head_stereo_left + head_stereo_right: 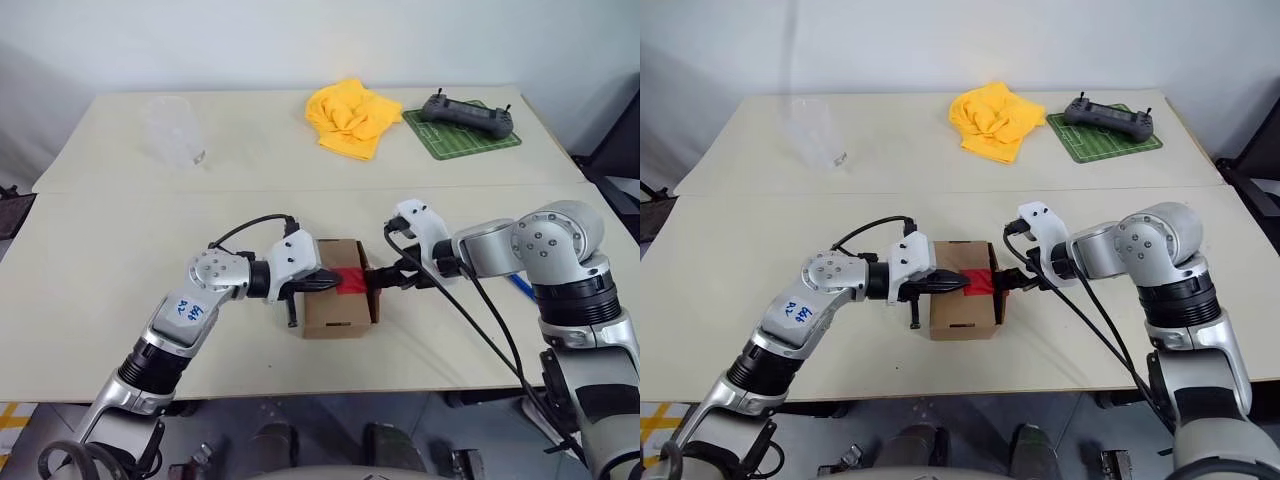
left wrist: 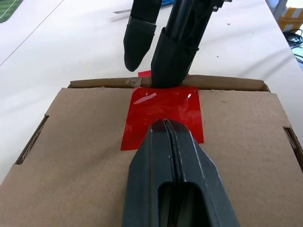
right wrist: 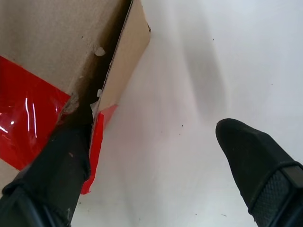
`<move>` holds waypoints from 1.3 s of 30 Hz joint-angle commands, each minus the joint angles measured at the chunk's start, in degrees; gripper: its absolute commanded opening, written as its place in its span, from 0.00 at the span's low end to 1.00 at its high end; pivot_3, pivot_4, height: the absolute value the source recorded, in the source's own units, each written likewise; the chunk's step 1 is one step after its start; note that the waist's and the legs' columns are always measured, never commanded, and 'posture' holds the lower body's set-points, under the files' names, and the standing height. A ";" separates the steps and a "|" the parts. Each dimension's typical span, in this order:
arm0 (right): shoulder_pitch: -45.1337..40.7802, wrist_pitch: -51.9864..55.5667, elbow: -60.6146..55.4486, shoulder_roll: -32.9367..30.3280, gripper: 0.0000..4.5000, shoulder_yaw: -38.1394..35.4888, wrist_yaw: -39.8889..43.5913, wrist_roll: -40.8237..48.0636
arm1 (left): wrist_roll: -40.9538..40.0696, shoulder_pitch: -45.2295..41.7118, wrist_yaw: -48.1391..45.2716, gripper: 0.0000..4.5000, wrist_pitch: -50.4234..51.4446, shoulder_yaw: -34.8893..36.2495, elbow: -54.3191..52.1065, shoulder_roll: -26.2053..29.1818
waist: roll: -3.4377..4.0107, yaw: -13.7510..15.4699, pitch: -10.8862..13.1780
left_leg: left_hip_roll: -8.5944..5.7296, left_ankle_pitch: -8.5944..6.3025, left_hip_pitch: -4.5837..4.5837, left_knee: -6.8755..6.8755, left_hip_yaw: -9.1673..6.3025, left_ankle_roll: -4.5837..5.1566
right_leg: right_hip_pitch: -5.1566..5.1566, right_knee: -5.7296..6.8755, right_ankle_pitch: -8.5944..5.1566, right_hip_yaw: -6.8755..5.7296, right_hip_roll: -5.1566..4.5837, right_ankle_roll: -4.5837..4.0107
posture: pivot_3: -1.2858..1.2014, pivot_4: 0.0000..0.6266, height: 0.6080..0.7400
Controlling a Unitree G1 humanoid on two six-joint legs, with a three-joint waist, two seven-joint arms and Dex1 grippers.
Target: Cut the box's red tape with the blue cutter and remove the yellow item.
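Box tape looks cut: left claw, shut and empty, pins the lid; right claw, wide, must lift the flap.

From our head we look down across the table; both wrist cameras sit close over the box.

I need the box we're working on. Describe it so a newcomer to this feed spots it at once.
On the near half of the pale table, between the two grippers, sits the box, a small brown cardboard carton. A shiny red tape patch runs over its top onto its right side; the yellow cloth and black controller lie far back.
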 commanded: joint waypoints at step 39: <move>9.96 -3.55 6.61 -6.28 0.98 -16.76 31.39 -4.71 | 0.24 4.36 -0.96 0.00 1.62 1.68 -2.28 2.20 | 0.11 -0.44 0.04 | 0.18 -0.15 -0.16 -0.29 0.83 -0.12 | -0.08 -0.41 0.18 -0.80 0.11 0.24 | 0.52 0.24 1.00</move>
